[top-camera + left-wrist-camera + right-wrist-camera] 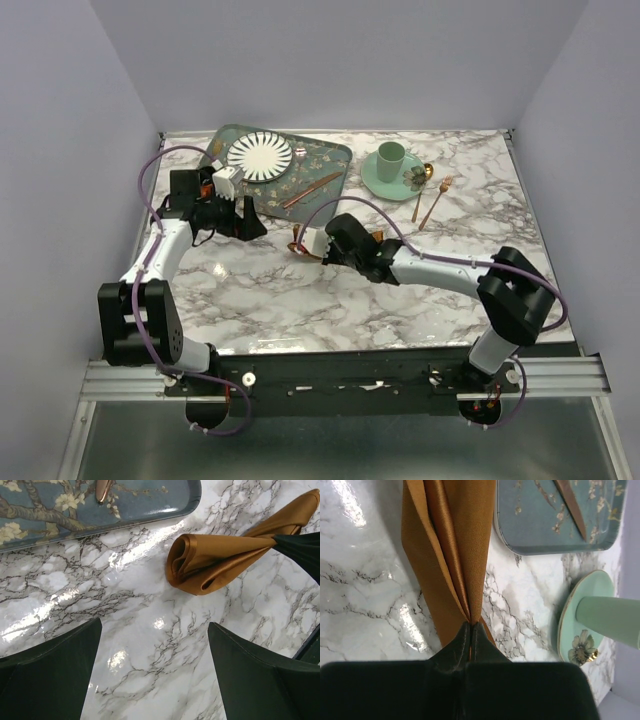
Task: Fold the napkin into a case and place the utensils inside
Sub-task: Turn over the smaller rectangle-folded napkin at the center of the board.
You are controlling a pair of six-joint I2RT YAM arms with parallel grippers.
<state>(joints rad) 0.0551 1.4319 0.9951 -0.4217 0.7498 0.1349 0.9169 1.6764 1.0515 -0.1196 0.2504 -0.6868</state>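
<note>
My right gripper (471,625) is shut on the rust-orange napkin (450,555), which hangs from it bunched in long folds. In the top view that gripper (305,243) sits mid-table, and only a scrap of the napkin (296,246) shows. My left gripper (155,625) stands open over bare marble, just short of the napkin's (215,562) looped end, with nothing between its fingers. A copper knife-like piece (312,190) lies on the tray. The spoon (425,177) and the fork (435,200) lie at the right by the saucer. No case has taken shape.
A patterned green tray (335,160) at the back left carries a striped white plate (260,155). A mint cup (391,155) stands on a mint saucer (375,180) to its right. Grey walls close in the marble table (300,300) on three sides.
</note>
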